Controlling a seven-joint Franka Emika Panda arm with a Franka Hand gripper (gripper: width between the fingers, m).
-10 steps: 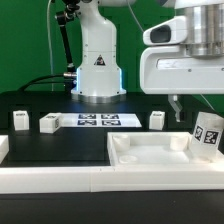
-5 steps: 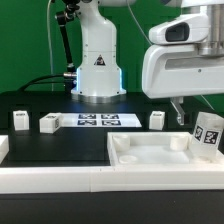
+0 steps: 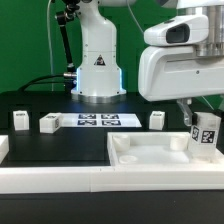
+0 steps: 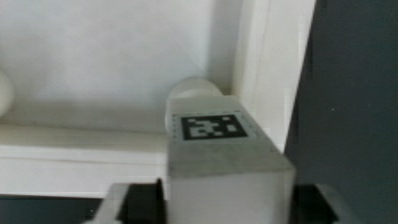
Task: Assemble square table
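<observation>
The square tabletop (image 3: 150, 152) is a large white slab with a raised rim, lying at the front toward the exterior view's right. One white tagged leg (image 3: 206, 136) stands slightly tilted at its near right corner. My gripper (image 3: 197, 124) has come down over this leg. In the wrist view the leg (image 4: 217, 135) runs between my jaws, its tag facing the camera and its far end at the tabletop's rim corner (image 4: 249, 60). The gripper (image 4: 228, 203) is shut on the leg, with dark pads against both its sides.
Three more white legs stand on the black table: one (image 3: 18, 120) at the far left, one (image 3: 48, 123) beside it, one (image 3: 157, 119) behind the tabletop. The marker board (image 3: 97, 121) lies before the robot base (image 3: 97, 65). A long white rail (image 3: 50, 180) borders the front.
The jaws have closed from wide open onto the leg. The hand has stayed in place, and the leg has shifted a little toward the exterior view's left.
</observation>
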